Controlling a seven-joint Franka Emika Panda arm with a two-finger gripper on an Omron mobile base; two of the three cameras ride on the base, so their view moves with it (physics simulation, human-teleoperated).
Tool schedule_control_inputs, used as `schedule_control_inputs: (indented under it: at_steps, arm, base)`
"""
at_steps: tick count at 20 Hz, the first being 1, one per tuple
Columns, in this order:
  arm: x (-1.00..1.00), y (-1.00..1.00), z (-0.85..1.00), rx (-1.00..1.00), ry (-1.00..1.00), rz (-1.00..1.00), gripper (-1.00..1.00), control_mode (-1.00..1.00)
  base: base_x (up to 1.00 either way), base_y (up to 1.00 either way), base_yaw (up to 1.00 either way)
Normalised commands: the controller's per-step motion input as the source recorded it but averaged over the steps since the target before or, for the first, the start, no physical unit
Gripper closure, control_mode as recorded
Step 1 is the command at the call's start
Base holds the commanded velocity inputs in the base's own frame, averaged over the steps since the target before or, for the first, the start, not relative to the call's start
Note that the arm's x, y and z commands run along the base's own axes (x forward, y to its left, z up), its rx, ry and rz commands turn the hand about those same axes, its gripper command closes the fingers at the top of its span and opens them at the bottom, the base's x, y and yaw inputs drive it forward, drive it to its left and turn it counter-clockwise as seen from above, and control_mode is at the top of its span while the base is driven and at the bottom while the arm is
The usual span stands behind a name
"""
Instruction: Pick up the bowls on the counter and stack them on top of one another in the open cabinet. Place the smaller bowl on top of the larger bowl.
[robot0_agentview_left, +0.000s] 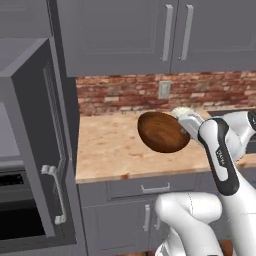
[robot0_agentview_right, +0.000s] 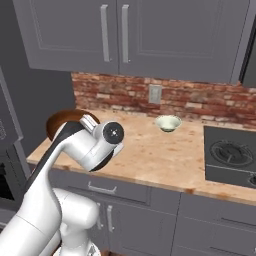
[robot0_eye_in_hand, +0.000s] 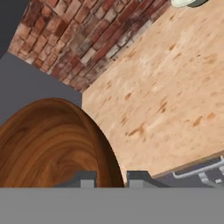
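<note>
— Brown wood grain sits right up against the lens in the hand view: that's the larger bowl (robot0_eye_in_hand: 52, 144), lower left of the frame, with its rim running down between the two finger tips of the gripper (robot0_eye_in_hand: 111, 178).

— So the jaws are clamped on the rim?

— Looks that way; the tips stand close together with the rim between them, though the actual contact is cut off at the bottom edge, so I'd call it a probable pinch. In the left base view the bowl hangs tilted on its side, centre of the frame, clear above the counter (robot0_agentview_left: 110, 150).

— And the step?

— Carry it to the open cabinet (robot0_agentview_left: 30, 150), at the left edge of that view. I'd keep the swing slow, since a rim pinch on a wide glossy bowl could let it pivot, then level it before setting it on the shelf, minding the door.

— The other one?

— The smaller bowl (robot0_agentview_right: 168, 123) rests on the counter near the brick wall, right of centre in the right base view, well apart from the gripper.
</note>
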Motion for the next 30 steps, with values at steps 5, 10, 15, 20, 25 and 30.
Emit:
schedule_control_inputs:
  at_steps: [5, 10, 15, 20, 25, 30]
  arm:
    - [0.0, 0.0, 0.0, 0.0, 0.0, 0.0, 1.0, 1.0]
    - [0.0, 0.0, 0.0, 0.0, 0.0, 0.0, 1.0, 1.0]
    - [0.0, 0.0, 0.0, 0.0, 0.0, 0.0, 1.0, 1.0]
    - [0.0, 0.0, 0.0, 0.0, 0.0, 0.0, 1.0, 1.0]
    - [0.0, 0.0, 0.0, 0.0, 0.0, 0.0, 1.0, 1.0]
    - [0.0, 0.0, 0.0, 0.0, 0.0, 0.0, 1.0, 1.0]
  base:
    - [-0.6, 0.01, 0.01]
    - [-0.62, 0.07, 0.0]
    - [-0.62, 0.15, 0.0]
    - [-0.61, 0.29, 0.0]
    - [-0.4, 0.55, 0.0]
    - [-0.28, 0.61, 0.0]
